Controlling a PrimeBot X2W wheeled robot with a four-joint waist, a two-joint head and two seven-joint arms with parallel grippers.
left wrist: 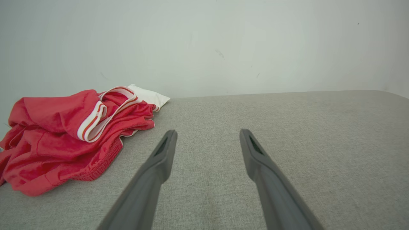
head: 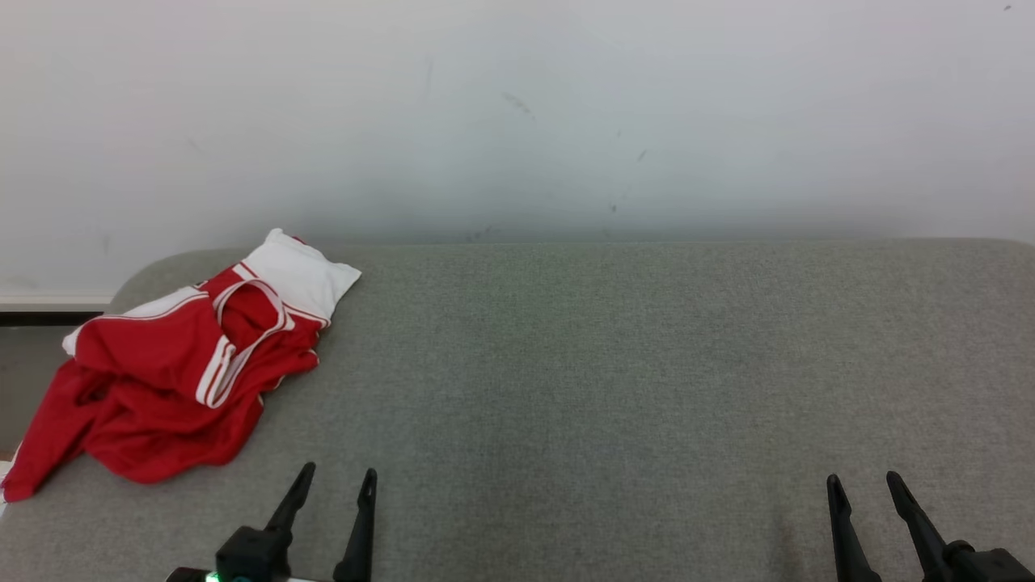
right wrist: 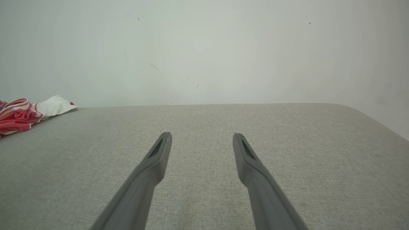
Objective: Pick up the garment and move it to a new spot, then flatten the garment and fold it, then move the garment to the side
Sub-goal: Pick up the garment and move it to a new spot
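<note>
**Crumpled garment at the table edge, both grippers empty**

The garment (head: 174, 368), red with white parts, lies crumpled at the middle left of the head view, on the grey table (head: 647, 364). Its lower left end seems to hang past the table edge. The left gripper (head: 340, 470), at the bottom of the frame, is near the garment but apart from it, with fingers spread and nothing between them. The right gripper (head: 863, 478), at the lower right, is spread and empty too, well apart from the garment.

In my judgement, a pinch may catch one layer or the striped band (left wrist: 92, 123) alone. Then the heap opens unevenly, or the hanging end drags the cloth off the table.

The left wrist view shows how high the heap stands and how its folds overlap, which the head view flattens. The head view shows the overhanging end. In the right wrist view the frame's left edge cuts the garment (right wrist: 22, 115).
</note>
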